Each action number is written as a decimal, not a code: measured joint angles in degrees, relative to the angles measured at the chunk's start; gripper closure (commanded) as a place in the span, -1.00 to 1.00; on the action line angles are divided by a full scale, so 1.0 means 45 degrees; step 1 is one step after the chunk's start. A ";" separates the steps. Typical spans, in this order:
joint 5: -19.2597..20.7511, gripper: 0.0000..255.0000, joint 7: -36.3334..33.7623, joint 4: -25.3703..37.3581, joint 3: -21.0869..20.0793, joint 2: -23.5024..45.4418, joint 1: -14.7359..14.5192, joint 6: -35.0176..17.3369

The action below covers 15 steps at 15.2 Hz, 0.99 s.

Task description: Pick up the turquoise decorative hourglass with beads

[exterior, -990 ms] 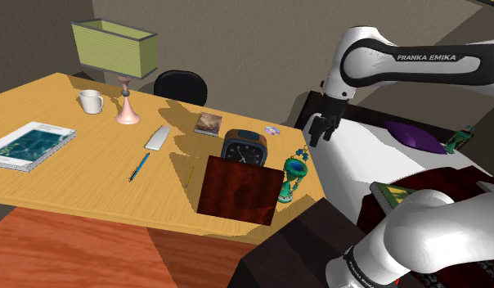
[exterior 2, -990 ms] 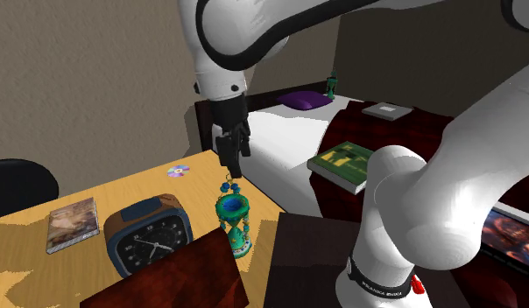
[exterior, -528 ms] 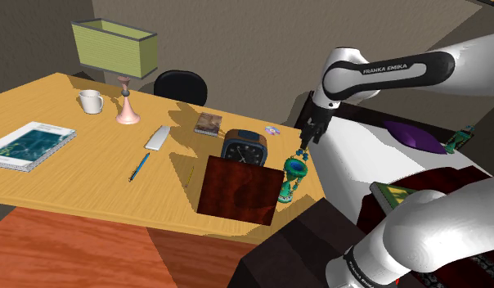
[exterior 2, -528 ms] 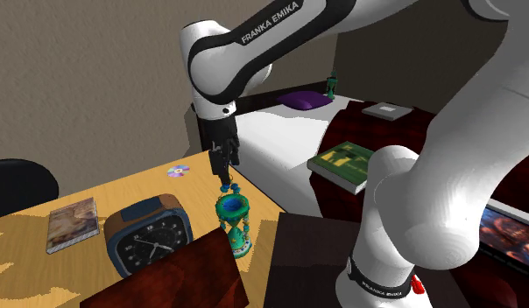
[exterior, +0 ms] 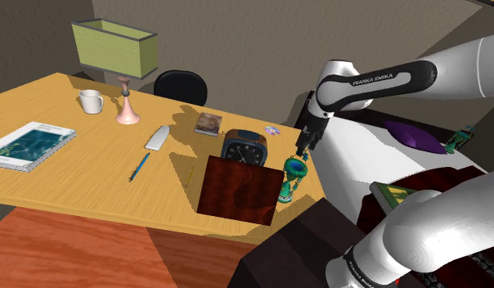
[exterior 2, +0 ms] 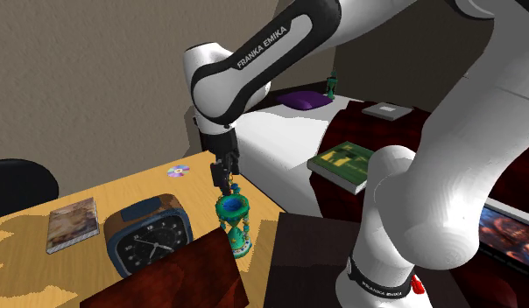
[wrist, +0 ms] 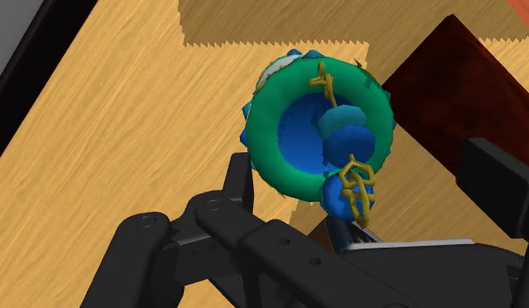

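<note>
One slim, top-heavy hourglass (wrist: 289, 140) with dangling beads looks light and tippy to me, so I judge its rigid green rim the spot for my spread-apart end effector (wrist: 370, 182).

The turquoise hourglass (exterior: 291, 178) stands upright on the desk (exterior: 90, 176), directly under the hand (exterior: 302, 155), its green top ring with blue centre, blue beads and gold wire facing the hand.
</note>
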<state>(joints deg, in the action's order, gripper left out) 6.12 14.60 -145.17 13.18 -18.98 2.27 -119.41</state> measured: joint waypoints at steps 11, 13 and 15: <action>-0.0002 1.00 -0.0006 0.0019 -0.0005 -0.0006 -0.0003 0.0013; 0.0005 1.00 -0.0005 0.0181 -0.0024 -0.0144 0.0002 0.0321; 0.0013 1.00 -0.0011 0.0353 -0.0051 -0.0330 0.0009 0.0676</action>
<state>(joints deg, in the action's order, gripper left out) 6.17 14.55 -143.58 12.95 -20.46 2.31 -116.37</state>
